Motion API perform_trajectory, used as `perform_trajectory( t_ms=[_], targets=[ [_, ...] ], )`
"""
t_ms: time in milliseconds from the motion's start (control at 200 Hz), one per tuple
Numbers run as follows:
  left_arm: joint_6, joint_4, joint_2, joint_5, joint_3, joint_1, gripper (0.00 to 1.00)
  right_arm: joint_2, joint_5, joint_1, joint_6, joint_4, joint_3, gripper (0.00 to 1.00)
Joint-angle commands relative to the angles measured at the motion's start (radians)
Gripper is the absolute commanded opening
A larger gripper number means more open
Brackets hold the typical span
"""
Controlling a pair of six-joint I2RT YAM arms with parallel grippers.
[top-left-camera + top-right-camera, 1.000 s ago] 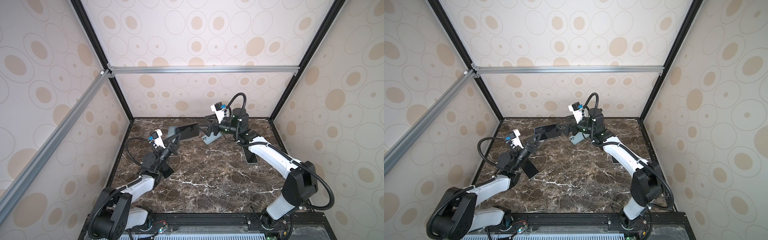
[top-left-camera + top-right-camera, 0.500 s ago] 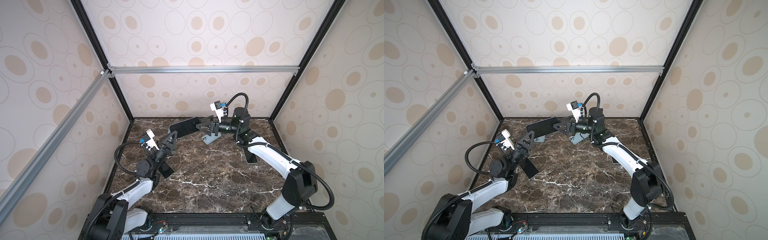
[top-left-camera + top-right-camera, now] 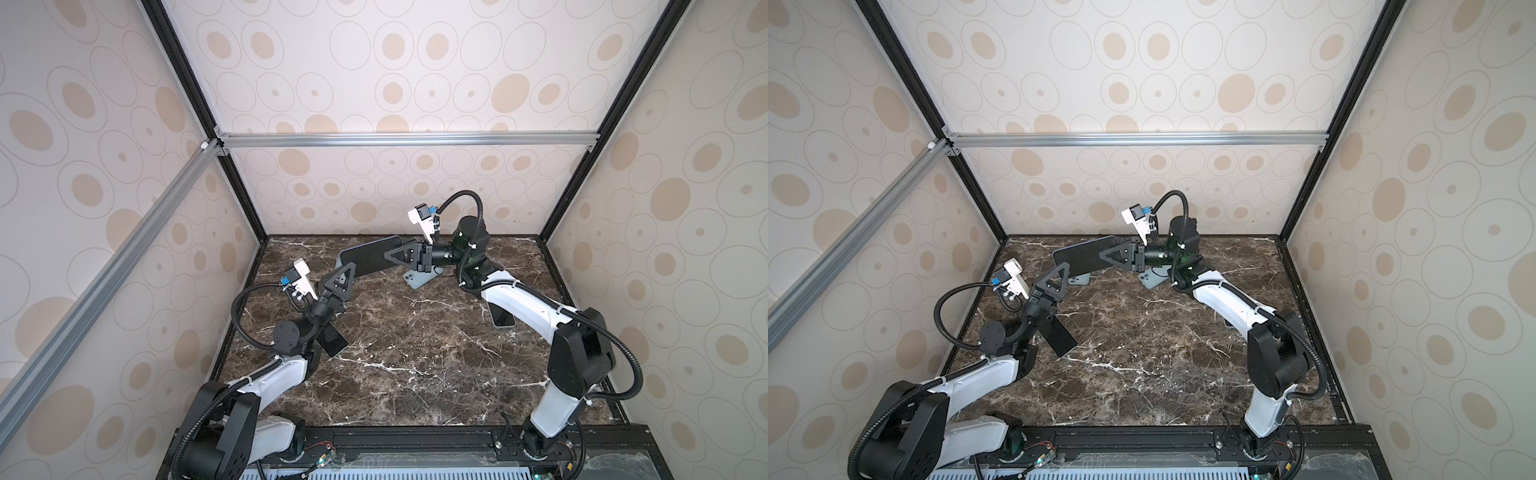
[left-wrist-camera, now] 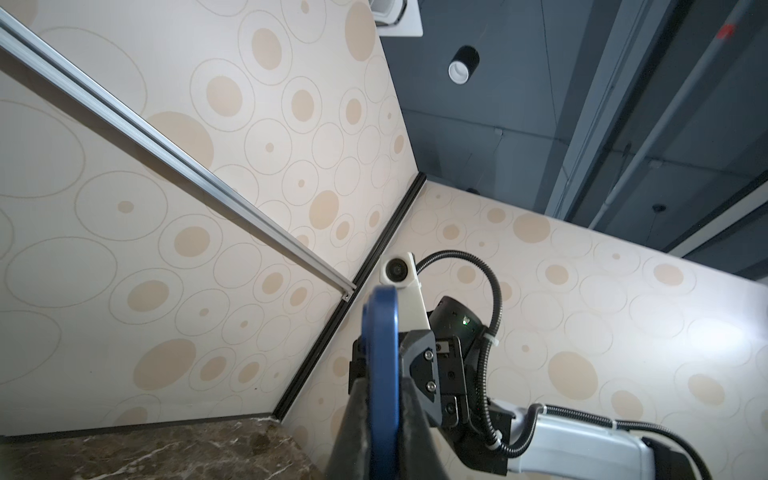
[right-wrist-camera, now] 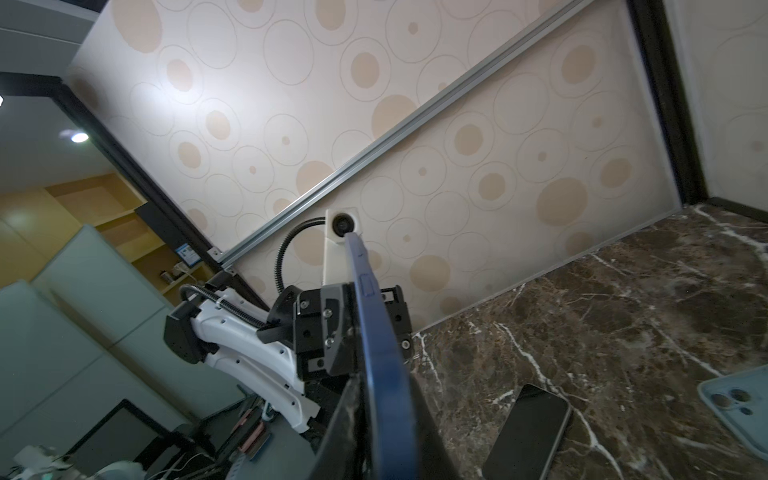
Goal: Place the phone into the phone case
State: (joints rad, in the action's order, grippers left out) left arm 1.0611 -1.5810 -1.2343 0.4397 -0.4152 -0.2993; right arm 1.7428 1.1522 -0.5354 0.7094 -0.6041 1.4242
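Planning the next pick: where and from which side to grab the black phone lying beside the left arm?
Probably take the black phone by its two long edges, across its narrow width, near the free end pointing to the table's middle. Come straight down: it lies flat on the marble table, so only thin edges offer purchase, and the left arm overhangs its other end.

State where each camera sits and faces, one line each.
Top views: high in front, looking down at the marble table; both arms, left gripper and right gripper clamping the blue-edged phone.
Left wrist: on left arm, looking past its fingers at the right gripper.
Right wrist: mirrored, facing the left gripper.
Shared: both see the blue-edged phone edge-on.
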Motion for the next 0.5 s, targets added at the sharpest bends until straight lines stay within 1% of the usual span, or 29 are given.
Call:
perform_trajectory(
  t_ms=[0, 45, 260, 345, 375, 400, 495],
  targets=[
    [-0.009, -0.092, -0.002, -0.015, -0.001, 0.0, 0.0, -0.016, 0.0, -0.009, 0.029, -0.085, 0.001, 0.02],
    [-0.011, -0.078, -0.004, -0.02, 0.007, 0.001, 0.0, -0.021, -0.005, -0.008, 0.022, -0.084, -0.01, 0.0],
    [-0.03, -0.067, -0.035, -0.078, 0.044, -0.001, 0.0, -0.019, 0.002, -0.008, -0.018, -0.03, -0.022, 0.0],
    [-0.034, -0.063, -0.046, -0.081, 0.044, -0.001, 0.0, -0.015, 0.005, -0.005, -0.022, -0.031, -0.026, 0.0],
    [-0.039, -0.062, -0.049, -0.078, 0.044, -0.001, 0.04, -0.017, 0.004, -0.004, -0.027, -0.033, -0.03, 0.0],
    [-0.042, -0.059, -0.052, -0.078, 0.044, 0.0, 0.09, -0.018, 0.003, -0.002, -0.028, -0.034, -0.036, 0.0],
    [-0.062, -0.043, -0.056, -0.084, 0.053, -0.001, 0.2, -0.021, -0.01, 0.007, -0.038, -0.043, -0.058, 0.0]
  ],
)
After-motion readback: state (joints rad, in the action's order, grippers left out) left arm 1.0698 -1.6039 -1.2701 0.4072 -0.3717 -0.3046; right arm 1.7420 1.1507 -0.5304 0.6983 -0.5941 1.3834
